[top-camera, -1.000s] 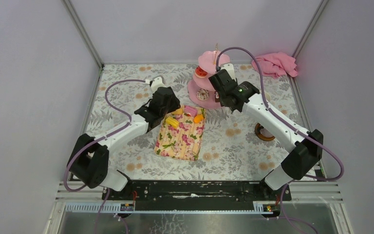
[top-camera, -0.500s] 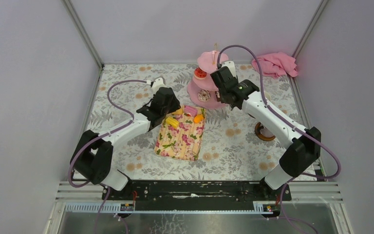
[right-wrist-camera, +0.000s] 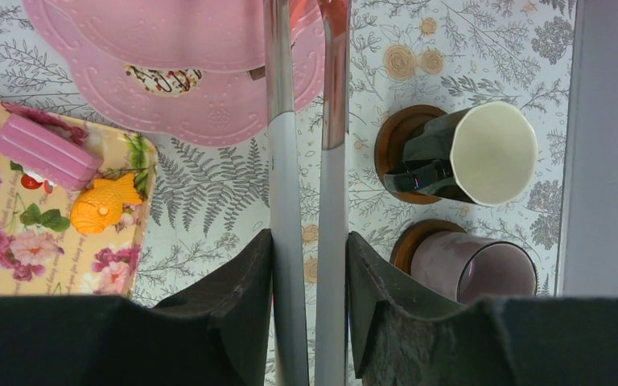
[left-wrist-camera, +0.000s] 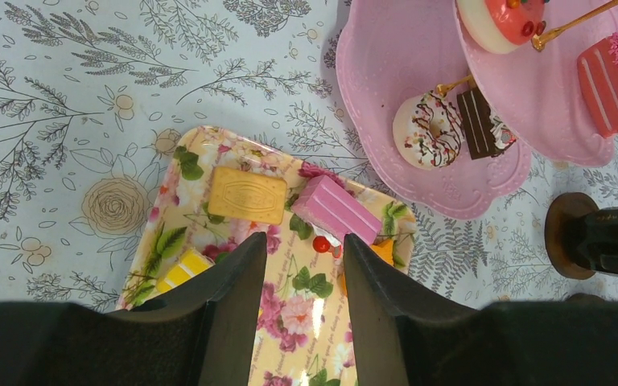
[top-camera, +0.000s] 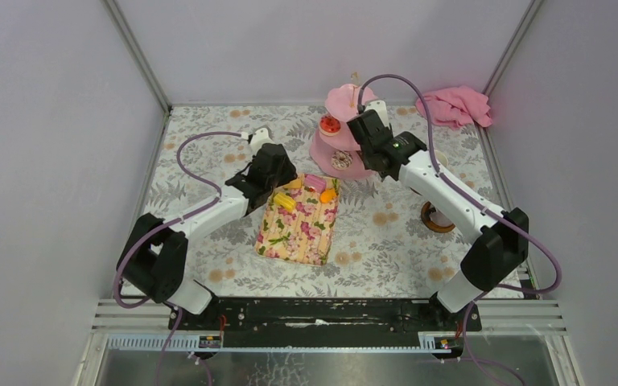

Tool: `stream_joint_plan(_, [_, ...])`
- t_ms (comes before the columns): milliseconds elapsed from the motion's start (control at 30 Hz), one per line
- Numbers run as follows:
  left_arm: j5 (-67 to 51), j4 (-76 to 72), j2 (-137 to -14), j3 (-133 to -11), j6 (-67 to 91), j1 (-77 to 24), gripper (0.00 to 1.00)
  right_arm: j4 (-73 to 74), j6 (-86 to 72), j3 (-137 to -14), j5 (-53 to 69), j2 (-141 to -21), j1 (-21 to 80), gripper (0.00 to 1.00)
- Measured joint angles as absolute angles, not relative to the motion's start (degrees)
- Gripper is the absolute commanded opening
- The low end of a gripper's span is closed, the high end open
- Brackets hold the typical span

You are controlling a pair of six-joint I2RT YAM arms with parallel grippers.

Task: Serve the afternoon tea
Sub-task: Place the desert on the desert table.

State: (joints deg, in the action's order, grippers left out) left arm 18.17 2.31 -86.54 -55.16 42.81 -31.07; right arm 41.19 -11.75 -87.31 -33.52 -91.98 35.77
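The pink three-tier stand (top-camera: 339, 158) stands at the back and carries a donut (left-wrist-camera: 425, 130), a chocolate cake (left-wrist-camera: 478, 122), a red slice (left-wrist-camera: 607, 80) and a red-topped cake (left-wrist-camera: 502, 18). My left gripper (left-wrist-camera: 302, 241) is open and empty above the floral tray (left-wrist-camera: 322, 322), which holds a yellow biscuit (left-wrist-camera: 248, 195), a pink cake (left-wrist-camera: 336, 209), a yellow cake (left-wrist-camera: 181, 269) and an orange fish cake (right-wrist-camera: 105, 206). My right gripper (right-wrist-camera: 310, 237) is shut on silver tongs (right-wrist-camera: 280, 161) that reach over the stand's edge (right-wrist-camera: 209, 121). The black mug (right-wrist-camera: 460, 153) and the pale purple-pink cup (right-wrist-camera: 471, 269) stand on coasters at the right.
A pink cloth (top-camera: 455, 104) lies in the back right corner. Grey walls close in the floral tablecloth (top-camera: 209, 161) on three sides. The right arm (top-camera: 451, 193) crosses above the cups.
My right gripper with the tongs has moved slightly back and left, closer over the stand. The left gripper has barely shifted above the tray.
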Motion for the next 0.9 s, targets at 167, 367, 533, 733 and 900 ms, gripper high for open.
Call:
stream_joint_plan(167, [18.2,2.3,-86.5,-55.2,42.8,-31.1,0.48,40.8,-11.8,-85.9,-33.5,-90.9,35.8,0.01])
stream_joint_plan(367, [18.2,2.3,-86.5,-55.3,42.8,-31.1,0.48,40.8,-11.8,-85.8,-33.5,-90.2,35.8,0.04])
stream_joint_plan(533, [18.2,2.3,-86.5,-55.3,42.8,-31.1,0.48,40.8,-11.8,-85.8,-33.5,-90.1,35.8,0.04])
stream_joint_plan(733, [18.2,2.3,-86.5,-55.3,42.8,-31.1,0.48,40.9,-11.8,-85.8,-33.5,-90.0,35.8,0.04])
stream_joint_plan(900, [18.2,2.3,-86.5,-55.3,42.8,-31.1,0.48,41.3,-11.9,-85.6,-33.5,-88.6,35.8,0.05])
